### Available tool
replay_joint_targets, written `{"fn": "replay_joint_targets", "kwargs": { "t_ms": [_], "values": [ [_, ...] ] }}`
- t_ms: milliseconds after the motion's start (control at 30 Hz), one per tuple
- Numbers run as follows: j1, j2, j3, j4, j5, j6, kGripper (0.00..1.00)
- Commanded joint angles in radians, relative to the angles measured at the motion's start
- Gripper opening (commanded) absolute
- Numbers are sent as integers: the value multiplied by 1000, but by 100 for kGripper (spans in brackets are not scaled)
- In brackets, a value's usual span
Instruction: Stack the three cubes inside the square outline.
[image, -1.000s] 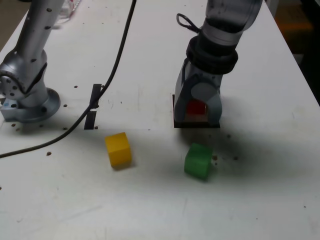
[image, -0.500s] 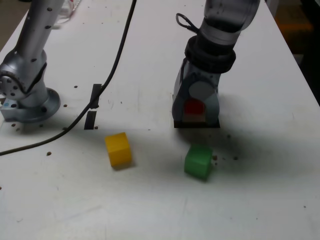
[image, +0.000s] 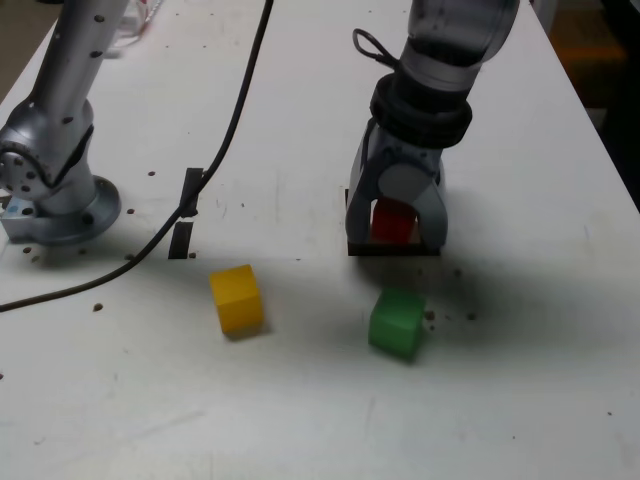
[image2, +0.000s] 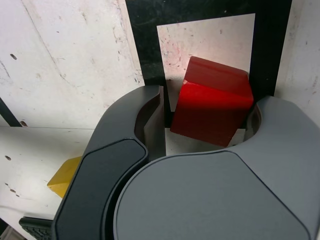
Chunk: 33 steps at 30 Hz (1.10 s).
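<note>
On the scuffed white table (image: 300, 400), jaws spread around the red cube (image: 393, 221).

Table surface with black strips, a cable and clutter at its far edges.
A pale, scuffed table (image: 300, 400) fills most of the exterior view, dotted with small dark spots, several at centre left and a few right of centre. Two short black strips (image: 181, 240) lie end to end, left of centre. A dark cable (image: 235, 125) runs from the top edge, left of centre, curving down across the strips to the left edge. At upper left, near the top edge, sits something clear and whitish with a bit of red (image: 133, 22), too blurred to name. At upper right, beyond the table, an orange-brown patch (image: 585, 55) shows in shadow.
</note>
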Motion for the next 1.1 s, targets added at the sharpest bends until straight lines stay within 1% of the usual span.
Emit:
{"fn": "replay_joint_targets", "kwargs": {
  "t_ms": [0,100,200,233,367,467,567,700,833,1067],
  "values": [
    [3,-15,1,-2,-1,2,69],
    [3,-24,0,-1,5,2,70],
    [3,-51,1,5,25,1,70],
    [3,-71,1,12,38,0,70],
    [3,-138,0,36,64,6,70],
    [2,-196,5,61,72,14,70],
    [-4,-274,30,96,76,19,70],
    [-11,-364,95,113,77,2,71],
    [-13,-434,181,101,75,-38,72],
    [-32,-517,319,34,38,-95,74]
  ]
}}
